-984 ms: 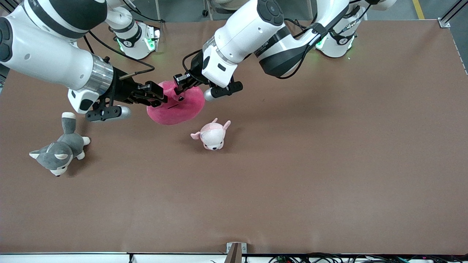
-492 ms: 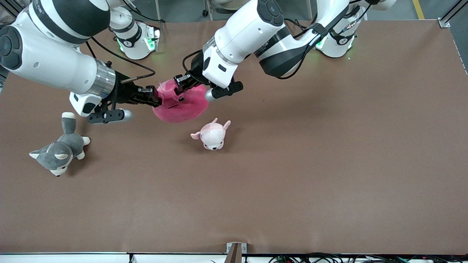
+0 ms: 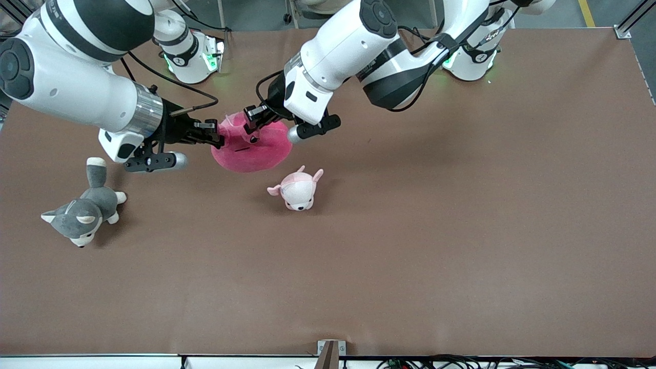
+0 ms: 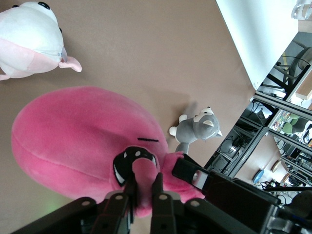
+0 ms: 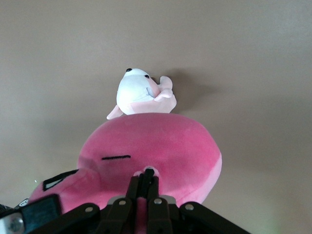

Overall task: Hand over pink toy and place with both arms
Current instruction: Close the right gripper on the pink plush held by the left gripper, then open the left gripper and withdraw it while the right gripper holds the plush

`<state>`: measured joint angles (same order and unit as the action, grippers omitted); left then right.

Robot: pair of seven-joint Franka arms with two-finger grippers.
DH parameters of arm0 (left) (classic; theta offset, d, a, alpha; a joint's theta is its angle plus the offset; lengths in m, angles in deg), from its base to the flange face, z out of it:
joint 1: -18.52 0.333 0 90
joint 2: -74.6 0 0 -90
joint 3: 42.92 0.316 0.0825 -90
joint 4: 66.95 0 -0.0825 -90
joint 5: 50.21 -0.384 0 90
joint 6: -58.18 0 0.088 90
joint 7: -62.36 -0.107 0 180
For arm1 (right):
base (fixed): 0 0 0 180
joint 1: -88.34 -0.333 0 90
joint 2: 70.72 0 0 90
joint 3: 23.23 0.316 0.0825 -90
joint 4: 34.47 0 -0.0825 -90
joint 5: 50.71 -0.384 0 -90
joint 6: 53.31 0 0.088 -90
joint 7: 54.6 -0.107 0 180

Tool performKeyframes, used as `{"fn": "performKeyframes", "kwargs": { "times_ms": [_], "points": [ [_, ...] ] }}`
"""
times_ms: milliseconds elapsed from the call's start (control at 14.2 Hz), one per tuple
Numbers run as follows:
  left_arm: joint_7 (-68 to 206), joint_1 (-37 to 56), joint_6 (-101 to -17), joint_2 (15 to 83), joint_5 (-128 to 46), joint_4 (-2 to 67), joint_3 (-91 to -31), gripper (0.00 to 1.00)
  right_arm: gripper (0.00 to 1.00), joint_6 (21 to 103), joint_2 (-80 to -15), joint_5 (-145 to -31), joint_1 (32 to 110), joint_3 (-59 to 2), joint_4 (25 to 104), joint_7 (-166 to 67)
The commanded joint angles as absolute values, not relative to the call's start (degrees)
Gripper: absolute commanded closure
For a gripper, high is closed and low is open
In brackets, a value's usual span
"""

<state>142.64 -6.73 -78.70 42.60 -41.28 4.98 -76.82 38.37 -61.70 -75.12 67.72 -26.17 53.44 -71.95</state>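
1. My left gripper (image 3: 254, 123) has its jaws clamped on a fold of the large round hot-pink plush toy (image 3: 253, 148), right by its black eye; the left wrist view shows the pinch (image 4: 143, 187) on a bump of the toy (image 4: 83, 141).
2. My right gripper (image 3: 215, 134) has its jaws closed tight on the toy's edge at the right arm's end; in the right wrist view the jaws (image 5: 145, 187) meet on a small pink tuft of the toy (image 5: 161, 146).
3. So the toy hangs between both pairs of jaws, held up over the brown counter (image 3: 410, 230), body sagging below them.
4. Small pale pink-and-white puppy plush (image 3: 297, 189) lies on the counter nearer the front camera than the toy.
5. Grey-and-white husky plush (image 3: 82, 210) lies toward the right arm's end, well apart.
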Motion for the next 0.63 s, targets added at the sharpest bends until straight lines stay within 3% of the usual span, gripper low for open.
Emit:
{"fn": "performKeyframes", "kwargs": {
  "times_ms": [0,70,141,351,562],
  "points": [
    [143.40,-6.53,-77.53,42.87,-40.98,4.77,-76.58,0.55,0.98,35.99,-62.37,-74.44,67.60,-26.48,53.34,-72.62],
    [143.40,-6.53,-75.61,42.87,-41.15,4.86,-76.15,0.39,0.98,35.46,-62.46,-74.44,67.69,-26.57,53.34,-72.53],
    [143.22,-6.62,-73.77,43.13,-41.94,4.77,-74.66,0.00,0.98,34.94,-62.63,-74.44,67.69,-26.57,53.34,-72.53],
    [143.22,-5.74,-69.21,44.01,-43.61,4.95,-73.86,0.00,0.98,34.84,-62.81,-74.44,67.69,-26.57,53.34,-72.53],
    [142.69,-0.84,-53.07,48.04,-52.45,4.94,-72.89,0.00,0.98,34.58,-62.81,-74.44,67.69,-26.57,52.98,-72.53]
  ]
}}
